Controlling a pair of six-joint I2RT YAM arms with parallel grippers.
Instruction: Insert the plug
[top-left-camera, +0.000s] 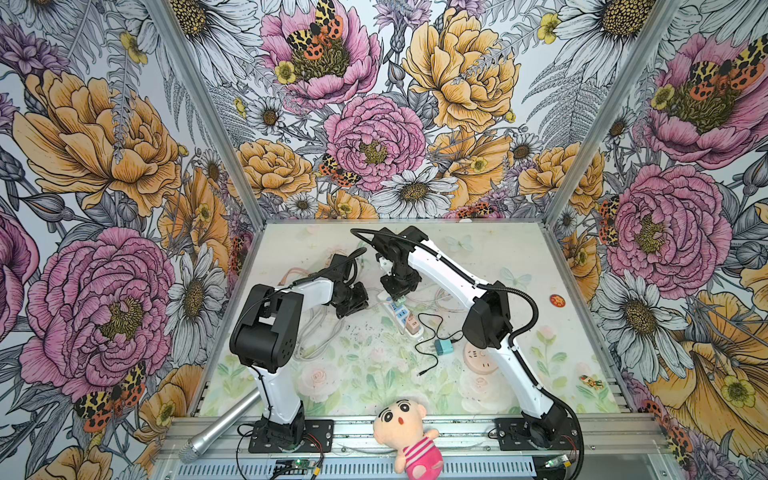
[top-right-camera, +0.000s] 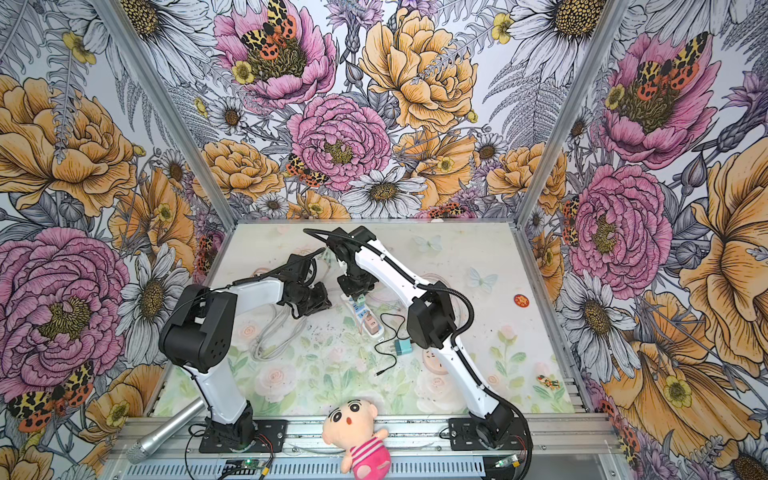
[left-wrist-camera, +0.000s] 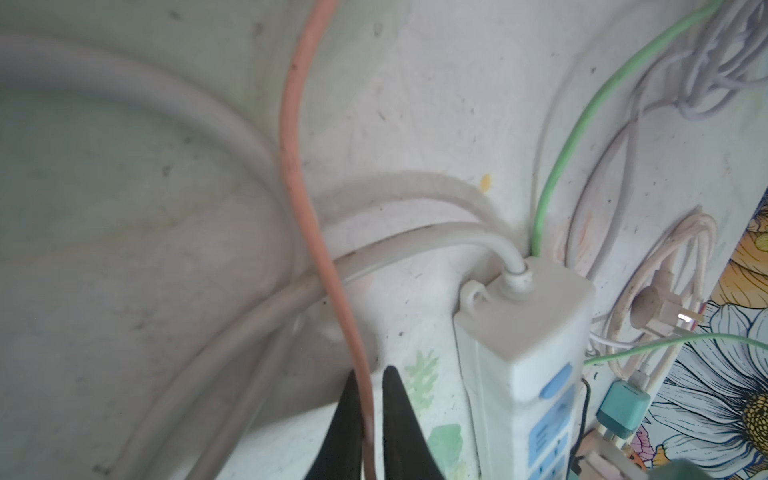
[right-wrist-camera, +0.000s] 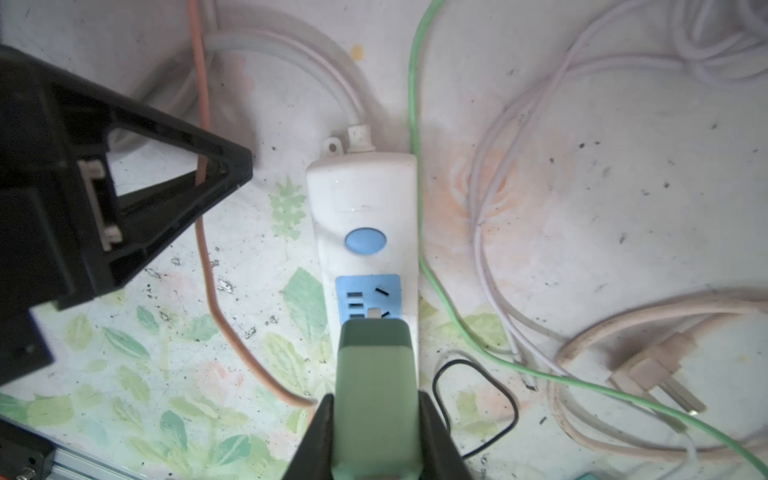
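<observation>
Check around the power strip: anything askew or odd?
Loose cables crowd the power strip: the left gripper clamps an orange cable, and a green cable hugs the strip's edge. The right gripper's green plug looks unseated.

Rear of green plug (right-wrist-camera: 376, 399) off-frame

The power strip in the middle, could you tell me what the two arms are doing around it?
The right gripper holds a green plug over the blue socket of the power strip. A prong is visible, so the plug does not look fully seated. The left gripper is pinched on an orange cable lying beside the strip.
</observation>
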